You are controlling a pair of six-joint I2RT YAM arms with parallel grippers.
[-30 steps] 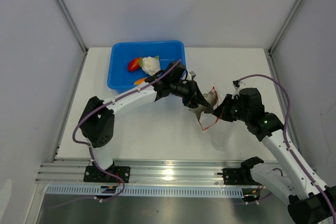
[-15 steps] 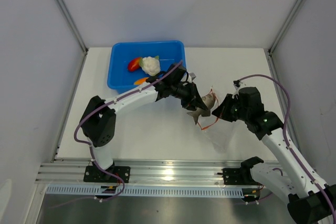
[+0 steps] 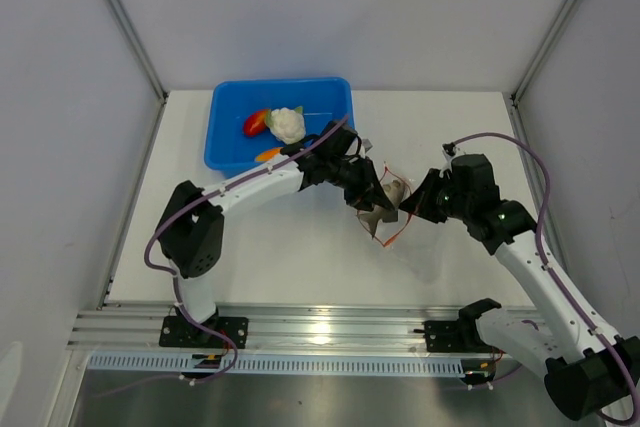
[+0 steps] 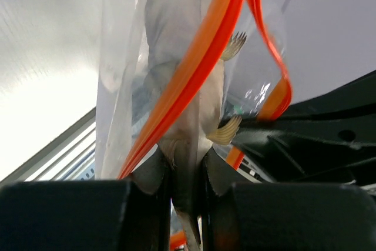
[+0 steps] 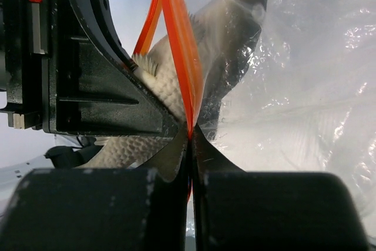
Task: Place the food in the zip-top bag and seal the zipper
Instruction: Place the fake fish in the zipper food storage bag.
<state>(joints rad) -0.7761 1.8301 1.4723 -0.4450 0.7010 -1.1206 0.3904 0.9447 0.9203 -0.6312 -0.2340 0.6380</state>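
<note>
My left gripper [image 3: 372,201] is shut on the tail of the grey fish [image 3: 393,192], whose head end sits inside the clear zip-top bag [image 3: 418,247]. In the left wrist view the fish [image 4: 187,80] runs up between my jaws, crossed by the red-orange zipper [image 4: 194,74]. My right gripper [image 3: 412,205] is shut on the zipper strip [image 5: 179,57] at the bag mouth, holding the bag [image 5: 294,74] up. The fish [image 5: 217,45] shows through the plastic there. The cauliflower [image 3: 287,124], red pepper [image 3: 256,122] and orange piece [image 3: 266,154] lie in the blue tub [image 3: 228,139].
The blue tub stands at the back left of the white table [image 3: 300,257]. Grey walls and metal posts close in the sides. The left arm reaches across the middle toward the right arm.
The left gripper has come down slightly with the fish, and the right has stayed almost still at the bag mouth. The fish sits a little further in the bag mouth. Grips are unchanged.
</note>
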